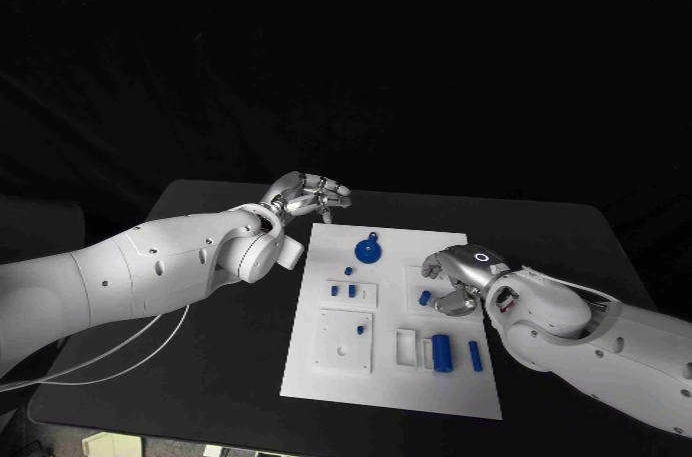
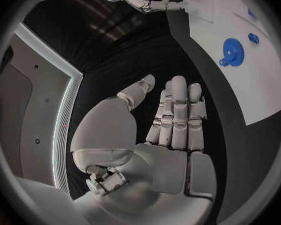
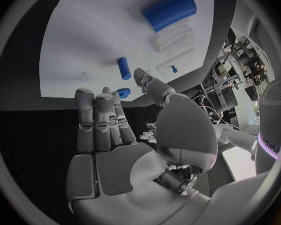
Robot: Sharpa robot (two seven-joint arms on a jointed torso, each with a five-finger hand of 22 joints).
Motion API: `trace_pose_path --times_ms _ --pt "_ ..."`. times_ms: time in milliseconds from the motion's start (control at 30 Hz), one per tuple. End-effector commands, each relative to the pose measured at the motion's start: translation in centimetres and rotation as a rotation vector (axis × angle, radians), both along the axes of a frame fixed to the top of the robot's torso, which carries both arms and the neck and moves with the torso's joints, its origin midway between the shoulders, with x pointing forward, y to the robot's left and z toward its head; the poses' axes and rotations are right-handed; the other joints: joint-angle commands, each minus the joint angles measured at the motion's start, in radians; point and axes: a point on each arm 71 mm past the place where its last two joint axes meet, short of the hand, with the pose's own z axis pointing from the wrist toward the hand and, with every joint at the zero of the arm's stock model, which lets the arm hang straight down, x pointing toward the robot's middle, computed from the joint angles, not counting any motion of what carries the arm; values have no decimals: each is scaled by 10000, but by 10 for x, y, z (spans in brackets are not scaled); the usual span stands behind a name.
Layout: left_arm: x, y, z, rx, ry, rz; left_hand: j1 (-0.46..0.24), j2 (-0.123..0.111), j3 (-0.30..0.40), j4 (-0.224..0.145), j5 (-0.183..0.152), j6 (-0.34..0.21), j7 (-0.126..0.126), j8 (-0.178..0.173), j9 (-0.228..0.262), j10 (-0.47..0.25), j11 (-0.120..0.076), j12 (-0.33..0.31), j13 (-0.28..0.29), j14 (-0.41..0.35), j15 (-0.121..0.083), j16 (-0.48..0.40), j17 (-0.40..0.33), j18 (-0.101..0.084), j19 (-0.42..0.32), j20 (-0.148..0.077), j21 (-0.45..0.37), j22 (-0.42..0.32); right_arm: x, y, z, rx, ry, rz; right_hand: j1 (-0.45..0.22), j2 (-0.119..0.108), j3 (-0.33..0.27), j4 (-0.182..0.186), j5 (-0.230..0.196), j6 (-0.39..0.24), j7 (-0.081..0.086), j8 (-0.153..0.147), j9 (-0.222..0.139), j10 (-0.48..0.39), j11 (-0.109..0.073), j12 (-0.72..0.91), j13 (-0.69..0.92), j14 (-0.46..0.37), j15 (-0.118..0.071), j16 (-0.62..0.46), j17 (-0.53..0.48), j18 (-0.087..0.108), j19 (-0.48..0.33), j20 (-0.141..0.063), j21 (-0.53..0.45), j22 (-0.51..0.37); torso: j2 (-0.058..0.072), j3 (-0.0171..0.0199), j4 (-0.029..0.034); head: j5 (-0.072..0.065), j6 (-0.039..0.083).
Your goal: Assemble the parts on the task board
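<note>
My left hand (image 1: 309, 194) hovers off the white task board's (image 1: 329, 382) far left corner, fingers loosely apart, holding nothing. Blue parts lie on the board: a gear (image 1: 369, 249), a cylinder (image 1: 441, 351). My right hand (image 1: 454, 280) hangs over its right edge, empty, fingers curled.

Black table (image 1: 577, 247) w/ white cable (image 1: 101, 362) on it.

no readable text, labels or numbers
</note>
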Motion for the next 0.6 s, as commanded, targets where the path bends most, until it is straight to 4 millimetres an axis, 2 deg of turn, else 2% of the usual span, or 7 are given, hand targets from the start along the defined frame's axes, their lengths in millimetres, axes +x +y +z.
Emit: trace_pose_path --times_ms 33,233,300,333,400,500,600 --pt "0 -2 1 -135 -8 -154 -68 23 -31 40 -10 -43 14 -24 -12 -69 -8 -42 6 51 3 -68 17 334 65 -31 -32 15 -1 3 -5 -172 282 260 40 -8 11 59 -31 5 -74 16 15 54 -33 33 -15 -28 1 -14 -15 1198 5 30 -37 17 7 -30 15 -11 -22" --pt "0 -2 1 -130 -5 -144 -69 24 -31 41 -10 -43 15 -24 -12 -70 -8 -42 6 51 3 -69 18 334 65 -31 -32 15 -2 8 -10 -159 428 338 53 -9 29 79 -33 11 -75 26 20 77 -44 43 -18 -27 -8 -13 -18 1198 12 30 -37 19 4 -40 25 -11 -49" --pt "0 -2 1 -130 -5 -146 -71 26 -32 42 -10 -43 15 -23 -12 -71 -8 -42 6 51 3 -70 19 334 65 -31 -33 16 -3 9 -12 -228 528 376 339 23 432 382 -47 255 21 185 87 738 -213 392 116 112 -166 47 -22 1198 175 11 18 36 1 -43 25 -5 -60" --pt "0 -2 1 -131 -4 -147 -72 27 -32 43 -10 -44 16 -23 -12 -71 -8 -42 6 51 3 -70 20 334 65 -30 -34 16 -3 9 -13 -257 551 386 408 14 543 492 -50 335 95 237 106 877 -230 456 138 158 -194 61 -28 1198 226 5 38 48 -1 -45 25 -2 -77" --pt "0 -2 1 -132 -2 -149 -73 28 -33 44 -10 -44 16 -23 -12 -72 -7 -42 6 50 4 -71 21 334 65 -30 -34 16 -4 9 -14 -333 565 414 505 26 685 618 -52 490 127 332 139 1070 -282 543 169 205 -240 73 -38 1198 271 2 57 63 0 -47 28 -1 -86" --pt "0 -1 0 -130 1 -142 -77 29 -35 45 -11 -46 17 -23 -12 -74 -7 -42 7 50 4 -73 22 334 65 -29 -36 17 -3 10 -16 -425 614 428 684 62 917 852 -54 799 34 507 190 1435 -414 705 240 282 -362 108 -43 1198 359 -9 113 108 -5 -48 15 -6 -96" --pt "0 -1 0 -132 2 -147 -78 29 -35 46 -11 -46 17 -23 -12 -74 -7 -42 7 49 5 -73 23 334 65 -29 -36 18 -3 11 -18 -454 616 457 749 87 998 925 -54 869 3 541 195 1513 -444 732 255 297 -393 121 -42 1198 377 -19 127 123 -2 -45 11 -11 -100"
